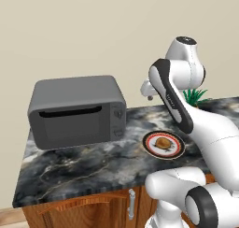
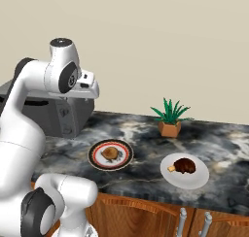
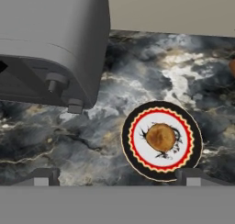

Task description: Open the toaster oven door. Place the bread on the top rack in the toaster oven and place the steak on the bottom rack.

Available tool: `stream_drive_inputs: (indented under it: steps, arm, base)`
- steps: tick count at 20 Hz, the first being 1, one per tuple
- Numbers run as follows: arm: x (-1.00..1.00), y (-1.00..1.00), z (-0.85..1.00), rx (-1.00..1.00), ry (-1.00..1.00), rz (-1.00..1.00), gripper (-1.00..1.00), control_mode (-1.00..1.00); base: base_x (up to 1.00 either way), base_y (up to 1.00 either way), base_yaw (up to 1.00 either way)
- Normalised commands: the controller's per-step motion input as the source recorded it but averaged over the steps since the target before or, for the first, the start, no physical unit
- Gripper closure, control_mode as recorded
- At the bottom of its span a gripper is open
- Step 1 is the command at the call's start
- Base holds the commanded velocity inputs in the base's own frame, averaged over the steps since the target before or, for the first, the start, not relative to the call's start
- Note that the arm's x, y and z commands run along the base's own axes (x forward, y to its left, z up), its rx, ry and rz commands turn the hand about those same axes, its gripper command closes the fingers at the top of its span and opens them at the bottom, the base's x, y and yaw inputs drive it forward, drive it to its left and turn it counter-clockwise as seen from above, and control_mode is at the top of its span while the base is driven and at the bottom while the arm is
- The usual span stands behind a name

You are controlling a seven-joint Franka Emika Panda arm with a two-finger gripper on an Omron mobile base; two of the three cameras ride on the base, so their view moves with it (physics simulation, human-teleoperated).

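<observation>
Arm: elbow bent high, wrist turned down over the marble surface (image 1: pixel 84 164).
End effector (image 3: pixel 117 176): spread wide, holding nothing, hovering above the bread (image 3: pixel 160 137).
Bread: on a red-rimmed plate (image 3: pixel 192 150).
Toaster oven (image 1: pixel 74 110): door (image 1: pixel 72 126) closed.
Steak (image 2: pixel 184 165): on a white plate (image 2: pixel 198 178).

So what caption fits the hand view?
Open gripper above a marble counter, bread on a red-rimmed plate beside the closed toaster oven.
</observation>
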Motion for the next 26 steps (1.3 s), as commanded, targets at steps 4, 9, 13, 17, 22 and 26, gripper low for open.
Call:
stream_drive_inputs:
  steps: [4, 9, 13, 17, 22, 26]
  arm:
    - [0.00, 0.00, 0.00, 0.00, 0.00, 0.00, -1.00, -1.00]
    - [0.00, 0.00, 0.00, 0.00, 0.00, 0.00, -1.00, -1.00]
    - [-0.10, 0.01, -0.17, -0.10, 0.02, 0.02, -1.00, -1.00]
    - [-0.34, 0.25, -0.35, -0.19, -0.23, 0.17, -1.00, -1.00]
    - [-0.20, 0.46, -0.01, -0.18, -0.19, 0.38, -1.00, -1.00]
    - [-0.10, 0.60, 0.00, -0.25, -0.13, 0.39, -1.00, -1.00]
  base:
    - [0.00, 0.00, 0.00]
    - [0.00, 0.00, 0.00]
    - [0.00, 0.00, 0.00]
    - [0.00, 0.00, 0.00]
    - [0.00, 0.00, 0.00]
    - [0.00, 0.00, 0.00]
